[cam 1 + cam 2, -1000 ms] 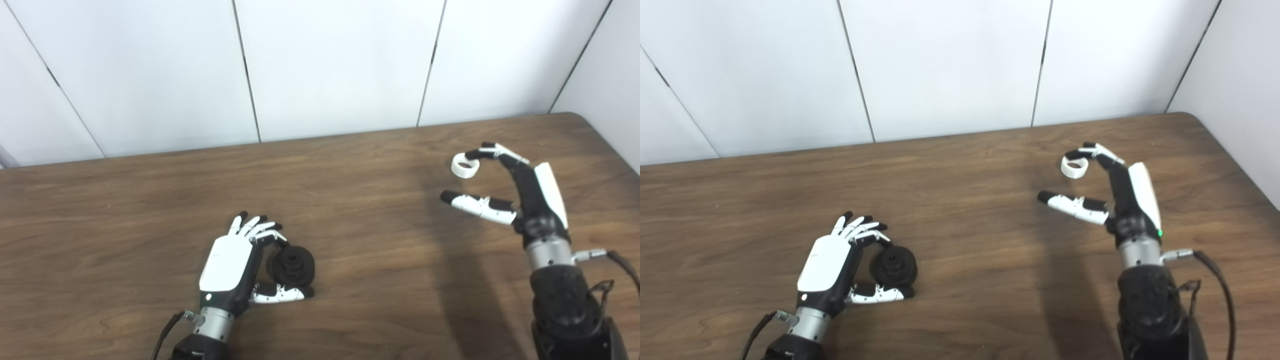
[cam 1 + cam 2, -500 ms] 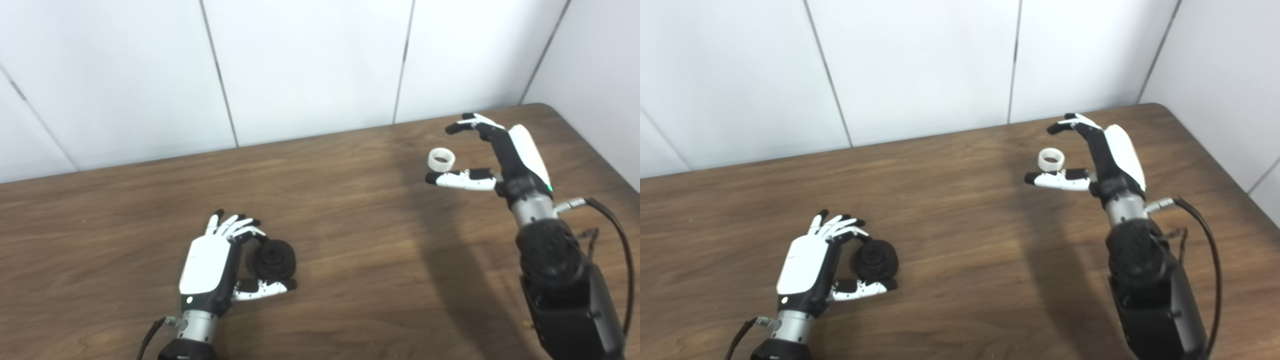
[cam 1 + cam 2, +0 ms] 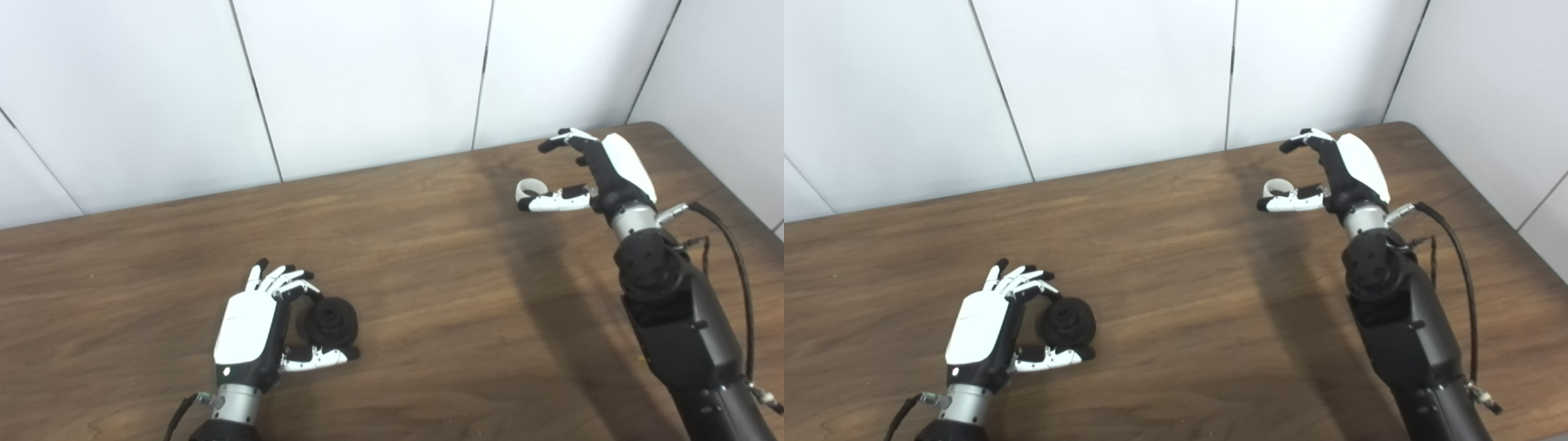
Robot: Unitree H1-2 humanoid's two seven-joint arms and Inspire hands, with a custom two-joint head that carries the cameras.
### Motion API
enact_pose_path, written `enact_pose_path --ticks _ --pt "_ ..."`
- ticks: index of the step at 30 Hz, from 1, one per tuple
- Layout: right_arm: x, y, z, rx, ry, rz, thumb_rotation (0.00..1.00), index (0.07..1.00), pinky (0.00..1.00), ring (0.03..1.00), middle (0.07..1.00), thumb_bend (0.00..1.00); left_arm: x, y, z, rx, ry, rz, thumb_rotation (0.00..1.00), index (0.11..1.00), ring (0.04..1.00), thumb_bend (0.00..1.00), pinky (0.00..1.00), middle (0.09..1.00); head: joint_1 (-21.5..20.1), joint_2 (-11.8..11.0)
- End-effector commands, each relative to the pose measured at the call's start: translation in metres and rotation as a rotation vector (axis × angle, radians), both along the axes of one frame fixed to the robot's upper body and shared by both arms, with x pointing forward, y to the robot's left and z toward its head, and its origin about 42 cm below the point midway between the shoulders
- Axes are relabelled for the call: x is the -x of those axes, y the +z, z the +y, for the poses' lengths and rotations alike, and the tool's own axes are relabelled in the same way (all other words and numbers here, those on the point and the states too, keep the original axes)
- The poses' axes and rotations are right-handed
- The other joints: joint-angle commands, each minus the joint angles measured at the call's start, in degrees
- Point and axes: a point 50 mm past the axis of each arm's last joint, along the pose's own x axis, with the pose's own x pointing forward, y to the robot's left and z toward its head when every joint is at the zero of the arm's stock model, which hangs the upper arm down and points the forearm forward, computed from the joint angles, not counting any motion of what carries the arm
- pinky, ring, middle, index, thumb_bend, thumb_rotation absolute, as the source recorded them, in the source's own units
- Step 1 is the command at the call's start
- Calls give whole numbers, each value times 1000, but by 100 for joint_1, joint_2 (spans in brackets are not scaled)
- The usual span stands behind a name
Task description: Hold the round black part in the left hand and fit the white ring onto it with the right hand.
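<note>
Left eye view: the right hand (image 3: 588,174), fingers now spread, has let the white ring (image 3: 525,188) slip; it sits by the thumb, apparently on the wooden surface (image 3: 429,257). Right eye view: the left hand (image 3: 998,331) still pinches the round black part (image 3: 1067,321); the ring likely needs regrasping.

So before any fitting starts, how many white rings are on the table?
1. The white ring lies at the far right, just behind the open right hand's thumb. None other shows.

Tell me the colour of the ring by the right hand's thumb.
White; the ring shows best in the left eye view.
</note>
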Motion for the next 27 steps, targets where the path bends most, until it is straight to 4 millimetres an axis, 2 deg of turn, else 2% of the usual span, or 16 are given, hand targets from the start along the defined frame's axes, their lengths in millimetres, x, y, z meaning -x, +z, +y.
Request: enact_pose_path --ticks 1,10,20,27 --pt "-11 25 -6 54 -12 -58 219 713 819 922 911 841 28 -48 6 -41 9 143 54 484 866 524 1000 774 6 -5" --pt "-42 18 -13 86 -17 52 241 743 984 976 943 852 30 -47 13 -55 19 150 53 484 871 524 1000 774 -48 -38" --pt "-79 18 -19 188 -13 160 253 769 1000 1000 956 881 29 -47 13 -77 16 151 54 485 867 524 1000 777 52 -27" --pt "-85 22 -19 183 -18 159 239 768 1000 1000 955 884 29 -53 14 -98 18 166 55 485 870 524 1000 779 33 -43"
